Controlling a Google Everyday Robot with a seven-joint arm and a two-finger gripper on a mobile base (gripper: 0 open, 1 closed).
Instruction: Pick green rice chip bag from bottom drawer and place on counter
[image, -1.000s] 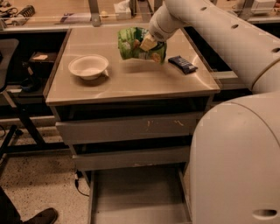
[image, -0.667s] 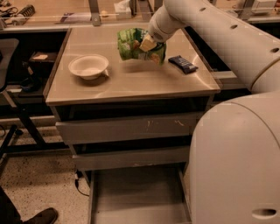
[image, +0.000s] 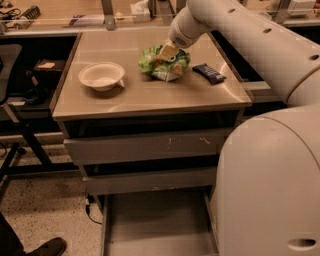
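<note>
- At the far left edge, a dark shoe (image: 48, 247) rests on the speckled floor, beside the cabinet's foot.
- A white bowl (image: 101, 75) stands upright on the left part of the counter (image: 150, 96), well apart from everything else on it.
- Below the counter, the two upper drawers (image: 145, 146) are pushed nearly in. The bottom drawer (image: 155, 225) is pulled out towards the camera, and only its flat grey floor shows.
- The green rice chip bag (image: 172, 68) is out of the drawer and over the middle of the counter, right of the bowl. Its lower edge is at the surface, and its weight rests there.
- The gripper (image: 167, 54) comes down onto the bag's top from the upper right, with its jaws open at the crinkled upper edge of the bag.
- A slim dark blue wrapper (image: 209, 73) lies flat just right of the bag, near it but not touching, close to the counter's right edge.
- The white arm (image: 240, 30) slants from the gripper up and to the right. The robot's rounded white body (image: 270, 185) fills the lower right and hides the right ends of the drawers.
</note>
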